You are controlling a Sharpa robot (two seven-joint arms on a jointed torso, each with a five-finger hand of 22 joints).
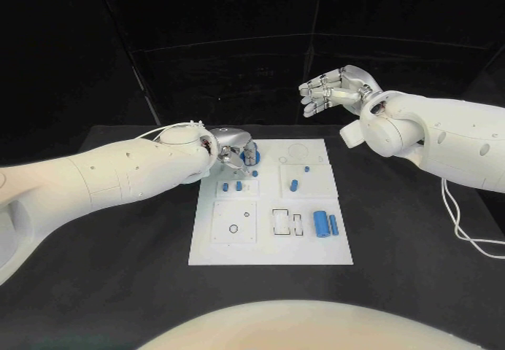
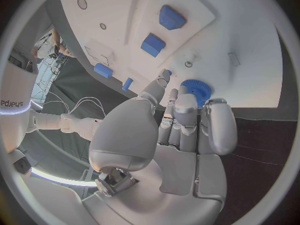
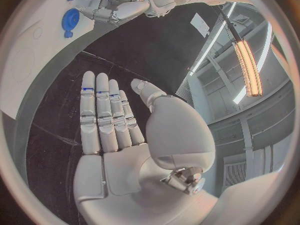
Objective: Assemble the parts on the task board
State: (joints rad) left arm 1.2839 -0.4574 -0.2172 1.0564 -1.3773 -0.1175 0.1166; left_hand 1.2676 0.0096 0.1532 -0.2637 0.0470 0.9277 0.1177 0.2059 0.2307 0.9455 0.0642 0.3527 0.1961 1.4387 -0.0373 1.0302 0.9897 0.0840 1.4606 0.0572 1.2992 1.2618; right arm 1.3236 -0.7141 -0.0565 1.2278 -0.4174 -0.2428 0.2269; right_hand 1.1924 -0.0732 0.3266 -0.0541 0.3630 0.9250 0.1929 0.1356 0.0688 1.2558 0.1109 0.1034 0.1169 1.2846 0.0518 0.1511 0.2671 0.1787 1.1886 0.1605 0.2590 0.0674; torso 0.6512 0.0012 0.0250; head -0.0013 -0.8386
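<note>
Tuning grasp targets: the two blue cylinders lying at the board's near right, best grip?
Take the outer blue cylinder across its middle, from above with the right hand, which is open. It lies flat beside the larger cylinder, so its outer side on the task board is free for fingers.

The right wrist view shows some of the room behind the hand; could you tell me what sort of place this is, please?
Probably a robotics lab or test cell in an industrial hall: a long ceiling strip light hangs under bare beams, and a white task board lies on a black table with dark backdrops behind.
</note>
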